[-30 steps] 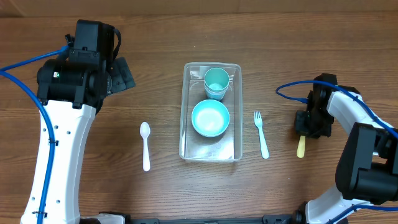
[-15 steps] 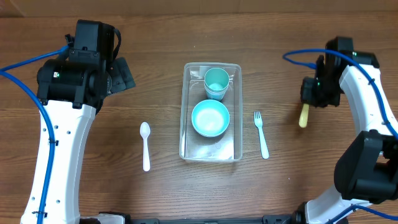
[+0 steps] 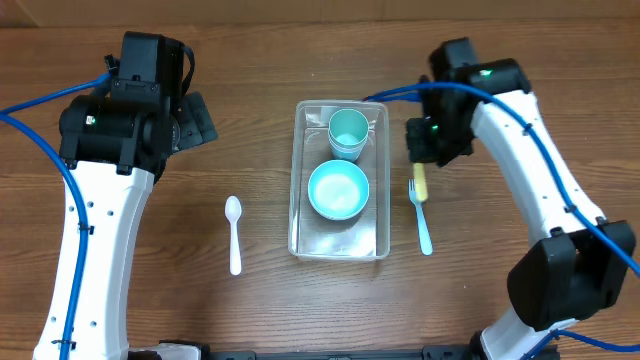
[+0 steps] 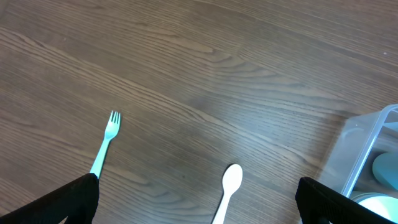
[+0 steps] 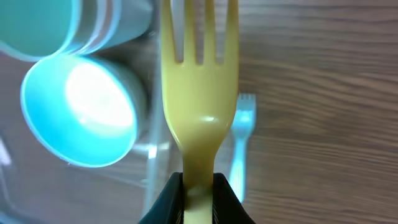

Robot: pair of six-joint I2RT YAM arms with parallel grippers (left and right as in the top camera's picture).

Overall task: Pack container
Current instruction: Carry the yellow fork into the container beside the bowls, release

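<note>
Lying at the middle of the table point(image 3: 560, 60), the clear, round-cornered container point(image 3: 340, 238) is occupied by a teal cup point(image 3: 348, 130) and a light-blue bowl point(image 3: 338, 190). Bare wood is left around it, save a white spoon point(image 3: 234, 234) at left and a blue fork point(image 3: 423, 225) at right. A yellow fork point(image 5: 199, 93) is clamped in the right gripper point(image 5: 198, 193) just beside the container's right rim. The left gripper point(image 3: 195, 122) is spread wide, well apart.

White arm links point(image 3: 95, 230), black joint housings point(image 3: 120, 125) — blue cables point(image 3: 72, 200) alongside both arms.
</note>
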